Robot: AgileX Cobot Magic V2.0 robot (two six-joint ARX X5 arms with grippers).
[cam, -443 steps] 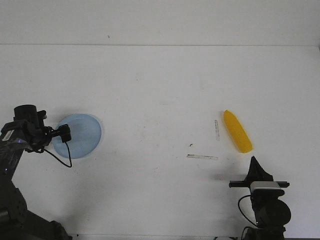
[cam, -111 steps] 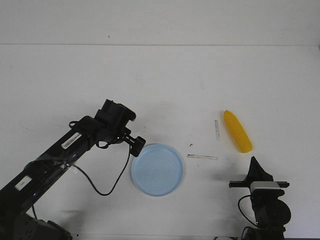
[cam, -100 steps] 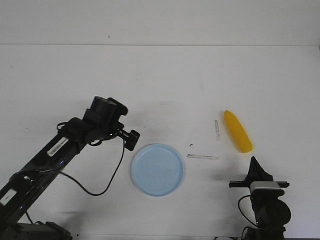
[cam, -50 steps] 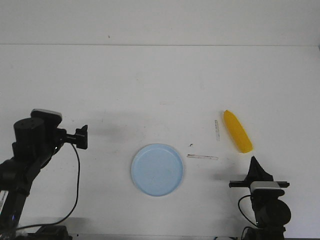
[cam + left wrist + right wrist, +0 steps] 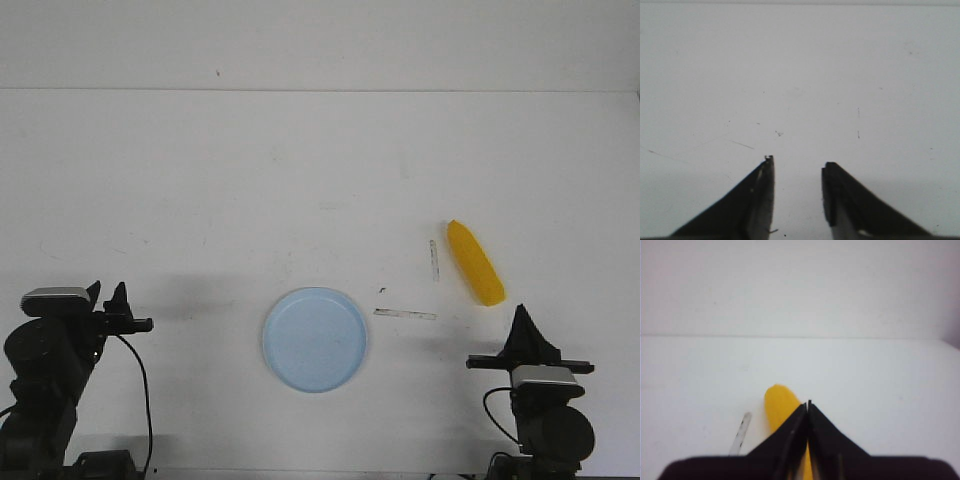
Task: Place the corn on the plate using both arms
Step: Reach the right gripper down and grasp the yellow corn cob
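The pale blue plate (image 5: 315,339) lies empty on the white table near the front middle. The yellow corn (image 5: 474,262) lies flat to the right of it, tapered end pointing away. It also shows in the right wrist view (image 5: 780,407), just beyond the fingertips. My right gripper (image 5: 521,318) is shut and empty, a little nearer than the corn; in the right wrist view (image 5: 808,403) its jaws are pressed together. My left gripper (image 5: 108,295) is open and empty at the front left, well left of the plate; in the left wrist view (image 5: 797,162) only bare table shows.
Two thin clear strips lie on the table: one (image 5: 434,260) just left of the corn, also in the right wrist view (image 5: 741,434), and one (image 5: 405,314) between plate and corn. The table's far edge (image 5: 320,91) meets a white wall.
The left arm carried the plate from the left side to the front middle, let it go, and drew back to the front left corner. The right gripper shifted slightly. The corn has not moved.
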